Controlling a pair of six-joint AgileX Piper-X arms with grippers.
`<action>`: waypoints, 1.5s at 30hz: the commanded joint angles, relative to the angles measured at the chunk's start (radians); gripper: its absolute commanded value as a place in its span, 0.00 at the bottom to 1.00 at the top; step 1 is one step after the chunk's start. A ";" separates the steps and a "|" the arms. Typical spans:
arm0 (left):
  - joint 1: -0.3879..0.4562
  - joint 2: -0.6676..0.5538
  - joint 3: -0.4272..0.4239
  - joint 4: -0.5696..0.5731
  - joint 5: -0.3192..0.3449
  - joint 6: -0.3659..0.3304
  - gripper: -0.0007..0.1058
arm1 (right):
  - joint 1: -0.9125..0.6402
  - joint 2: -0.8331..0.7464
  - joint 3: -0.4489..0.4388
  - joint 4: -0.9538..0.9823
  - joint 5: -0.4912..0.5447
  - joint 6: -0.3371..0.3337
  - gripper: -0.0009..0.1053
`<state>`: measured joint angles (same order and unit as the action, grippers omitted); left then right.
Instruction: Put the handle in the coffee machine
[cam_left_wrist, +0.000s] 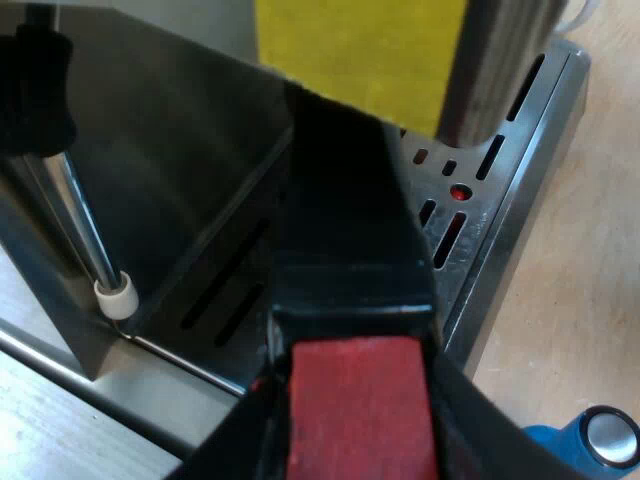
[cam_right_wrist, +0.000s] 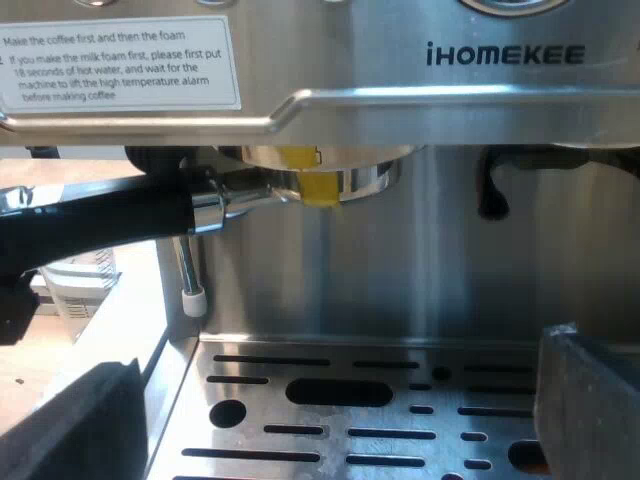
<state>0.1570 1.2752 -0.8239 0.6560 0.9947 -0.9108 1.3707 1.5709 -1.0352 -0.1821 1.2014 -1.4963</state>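
The holder's dark handle with its red end sits between my left gripper's black fingers, which are shut on it. In the right wrist view the holder's metal head, marked with a yellow tag, is up at the brewing head of the espresso machine. Its handle sticks out sideways toward the other arm's gripper. My right gripper hangs open over the drip tray, nothing between its fingers.
A steam wand with a white tip hangs beside the drip tray. A blue tamper stands on the wooden table near the tray's corner. A measuring glass stands beyond the wand.
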 joint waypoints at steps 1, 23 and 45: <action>0.001 -0.035 -0.030 -0.115 0.212 -0.017 0.01 | -0.006 -0.002 0.002 -0.009 0.006 -0.007 0.76; 0.001 -0.035 -0.137 0.050 0.216 -0.008 0.01 | -0.019 -0.002 0.017 -0.009 -0.068 0.000 0.76; 0.006 -0.035 -0.054 0.020 0.318 0.130 0.01 | -0.120 -0.002 0.069 -0.009 -0.124 0.012 0.75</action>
<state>0.1716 1.2778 -0.8547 0.7360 1.0363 -0.8085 1.2580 1.5709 -0.9662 -0.1835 1.0755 -1.4807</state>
